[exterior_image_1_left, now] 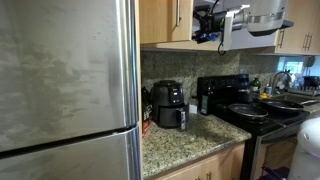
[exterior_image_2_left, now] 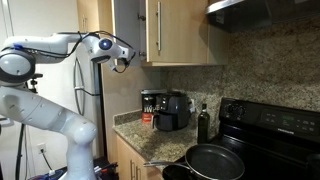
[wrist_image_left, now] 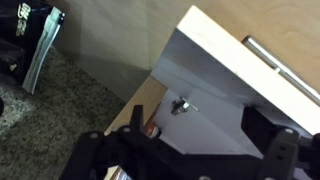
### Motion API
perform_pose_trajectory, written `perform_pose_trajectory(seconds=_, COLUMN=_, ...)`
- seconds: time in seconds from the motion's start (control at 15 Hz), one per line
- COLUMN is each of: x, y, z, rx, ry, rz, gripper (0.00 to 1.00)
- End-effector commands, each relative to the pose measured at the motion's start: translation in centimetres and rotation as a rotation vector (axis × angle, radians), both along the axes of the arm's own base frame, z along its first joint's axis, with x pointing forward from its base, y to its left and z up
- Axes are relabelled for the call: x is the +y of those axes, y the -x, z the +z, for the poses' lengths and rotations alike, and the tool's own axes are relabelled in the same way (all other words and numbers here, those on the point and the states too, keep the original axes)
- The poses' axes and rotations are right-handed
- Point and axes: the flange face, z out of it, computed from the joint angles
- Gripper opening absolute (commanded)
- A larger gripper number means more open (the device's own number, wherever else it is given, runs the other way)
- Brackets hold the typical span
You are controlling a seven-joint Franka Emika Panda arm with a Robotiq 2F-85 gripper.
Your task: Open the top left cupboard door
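Wrist view: jaws released, empty, beside top left cupboard door [wrist_image_left: 215, 95], already ajar. Risk: gripper [exterior_image_2_left: 124, 62] clips door edge, knocks it shut.

kitchen seen three ways. shot from beside a steel fridge [exterior_image_1_left: 65, 80], close to its door, facing along the granite counter [exterior_image_1_left: 185, 140] toward the black stove [exterior_image_1_left: 250, 110]. shot from over the stove [exterior_image_2_left: 275, 130], facing back along the same counter [exterior_image_2_left: 135, 125] toward the robot arm [exterior_image_2_left: 50, 60]. shared by both exterior views: air fryer [exterior_image_1_left: 168, 105] [exterior_image_2_left: 172, 110], counter, stove, upper cupboards [exterior_image_1_left: 165, 20] [exterior_image_2_left: 180, 30]. wrist view looking sideways, very near, past an open cupboard door to the counter.
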Motion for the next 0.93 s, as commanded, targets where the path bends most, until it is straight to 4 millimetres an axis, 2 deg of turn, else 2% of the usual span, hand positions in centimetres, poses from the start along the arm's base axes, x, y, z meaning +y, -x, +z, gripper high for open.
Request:
perform_pose_trajectory(seconds=0.0, x=3.3, y=3.3, z=-3.4, rx=0.005, ry=0.089, rz=0.134, gripper=1.00)
perform_pose_trajectory(seconds=0.27, x=9.6, y=6.1, z=-5.2, rx=-0.057, ry=0.192, rz=0.214, gripper=1.00)
perform_pose_trajectory(seconds=0.4, x=10.9, y=6.7, z=-6.6, rx=-0.084, ry=0.292, rz=0.139, gripper=1.00)
perform_pose_trajectory(seconds=0.47, x=10.4, y=6.9, z=-7.4, rx=-0.112, ry=0.355, rz=0.139, gripper=1.00)
perform_pose_trajectory(seconds=0.67, x=5.9, y=6.0, z=-9.9, rx=-0.139, ry=0.528, rz=0.100, gripper=1.00)
perform_pose_trajectory(seconds=0.73, x=9.0, y=6.3, z=-8.2, rx=-0.133, ry=0.454, rz=0.128, gripper=1.00)
perform_pose_trajectory(seconds=0.8, x=8.0, y=6.0, z=-8.7, rx=-0.129, ry=0.470, rz=0.112, gripper=1.00)
perform_pose_trajectory(seconds=0.87, x=8.0, y=6.1, z=-8.6, rx=-0.130, ry=0.465, rz=0.117, gripper=1.00)
